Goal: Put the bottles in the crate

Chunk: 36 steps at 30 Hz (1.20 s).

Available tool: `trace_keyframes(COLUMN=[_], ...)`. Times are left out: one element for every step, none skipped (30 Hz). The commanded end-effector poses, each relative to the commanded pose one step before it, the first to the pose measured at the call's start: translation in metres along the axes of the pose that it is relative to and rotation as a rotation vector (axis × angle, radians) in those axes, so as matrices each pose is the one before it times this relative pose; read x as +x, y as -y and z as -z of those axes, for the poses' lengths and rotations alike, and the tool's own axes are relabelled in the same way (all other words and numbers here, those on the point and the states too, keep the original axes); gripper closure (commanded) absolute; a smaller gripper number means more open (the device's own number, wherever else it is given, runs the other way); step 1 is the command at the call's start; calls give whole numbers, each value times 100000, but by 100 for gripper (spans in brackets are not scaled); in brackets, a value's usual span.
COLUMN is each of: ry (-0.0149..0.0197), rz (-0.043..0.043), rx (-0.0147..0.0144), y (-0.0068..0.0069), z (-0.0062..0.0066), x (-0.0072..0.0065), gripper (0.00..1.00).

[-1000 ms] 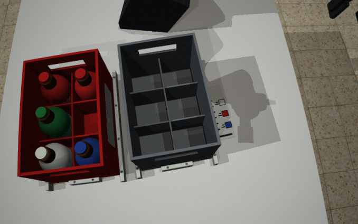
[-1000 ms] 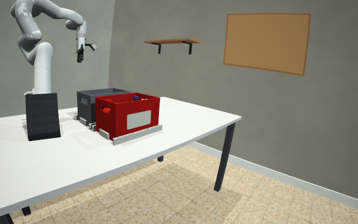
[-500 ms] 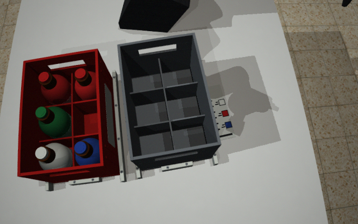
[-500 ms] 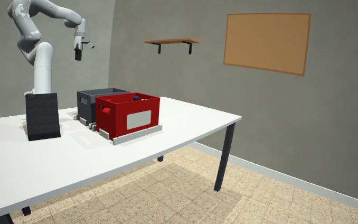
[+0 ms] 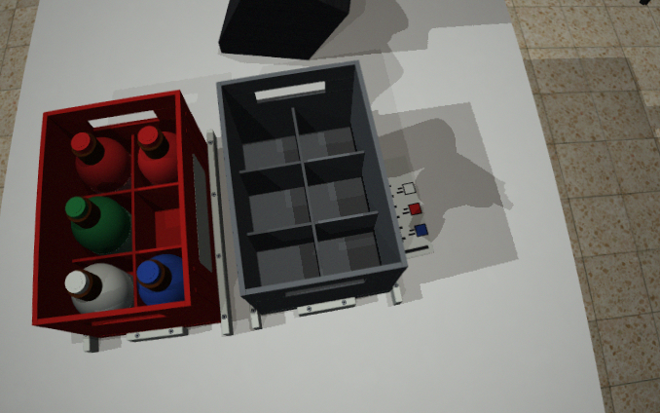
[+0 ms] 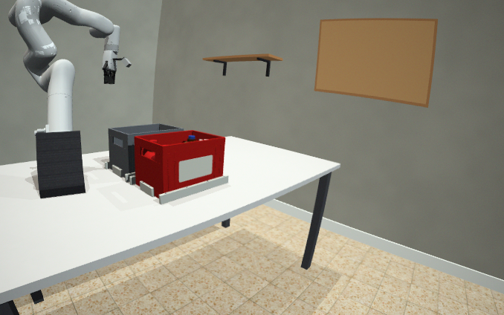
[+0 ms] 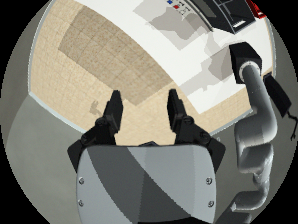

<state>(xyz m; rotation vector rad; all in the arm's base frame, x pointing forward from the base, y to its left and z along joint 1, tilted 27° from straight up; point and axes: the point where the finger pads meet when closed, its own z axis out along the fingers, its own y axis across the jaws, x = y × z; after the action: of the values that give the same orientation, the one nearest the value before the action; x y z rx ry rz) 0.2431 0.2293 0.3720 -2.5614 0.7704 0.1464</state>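
A red crate (image 5: 39,219) (image 6: 163,167) holds two red bottles (image 5: 97,161) (image 5: 156,153), a green bottle (image 5: 99,221), a white bottle (image 5: 99,287) and a blue bottle (image 5: 161,278), all upright. Its middle right cell is empty. The grey crate (image 5: 384,170) (image 6: 120,148) beside it is empty. The pick list (image 5: 404,221) (image 7: 174,4) lies right of the grey crate and shows a white, a red and a blue square; its count marks are too small to read. My gripper (image 6: 108,78) (image 7: 144,97) is open and empty, high above the table's edge, beyond the pick list.
The black robot base block (image 5: 282,24) (image 6: 59,163) stands behind the grey crate, with the arm (image 6: 56,93) rising from it. Low white stop rails (image 5: 216,219) (image 6: 193,189) lie around both crates. A shelf (image 6: 241,58) and a cork board (image 6: 375,59) hang on the wall.
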Motion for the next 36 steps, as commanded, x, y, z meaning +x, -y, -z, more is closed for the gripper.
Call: trace_keyframes(ry=[-153, 0, 1, -3, 0, 0, 4, -9, -4, -4, -1, -3, -3, 0, 0, -3, -3, -3, -2, -2, -2, -2, -2, -17, -16, -14, -13, -14, -13, -13, 0, 0, 69, 2, -1, -1], rz=[104, 3, 1, -25, 0, 0, 12, 3321, 3333, 3333, 3335, 3333, 3333, 0, 0, 3333, 3333, 3333, 3333, 3333, 3333, 3333, 3333, 3086, 3118, 3158, 3162, 3153, 3149, 3150, 0, 0, 4688, 3334, 3333, 3333], rx=[313, -5, -4, 32, 0, 0, -23, 21, -2, -2, -2, -2, -2, 0, 0, -2, -2, -2, -2, -2, -3, -3, -3, -18, -19, -18, -19, -20, -21, -21, 0, 0, 128, -2, -3, -3], y=[86, 0, 0, 2, 0, 0, -2, -32, -50, -65, -82, -95, -109, 0, 0, -124, -138, -153, -167, -181, -194, -207, -221, -234, -246, -257, -269, -280, -291, -302, 0, 0, -309, -332, -337, -347], z=[126, -1, -1, 8, 0, 0, -6, -214, -220, -220, -216, -219, -219, 0, 0, -219, -219, -219, -219, -219, -219, -219, -219, -219, -219, -219, -219, -219, -219, -219, 0, 0, -223, -215, -219, -219], x=[-3, 1, 1, -5, 0, 0, 3, 442, 445, 443, 452, 441, 437, 0, 0, 434, 429, 424, 419, 413, 406, 400, 393, 385, 378, 370, 362, 353, 344, 335, 0, 0, 319, 317, 299, 287], gripper=[35, 35, 35, 35, 35, 35, 35, 35, 35, 35, 35, 35, 35, 35, 35, 35, 35, 35, 35, 35, 35, 35, 35, 35, 35, 35, 35, 35, 35, 35, 35, 35, 35, 35, 35, 35])
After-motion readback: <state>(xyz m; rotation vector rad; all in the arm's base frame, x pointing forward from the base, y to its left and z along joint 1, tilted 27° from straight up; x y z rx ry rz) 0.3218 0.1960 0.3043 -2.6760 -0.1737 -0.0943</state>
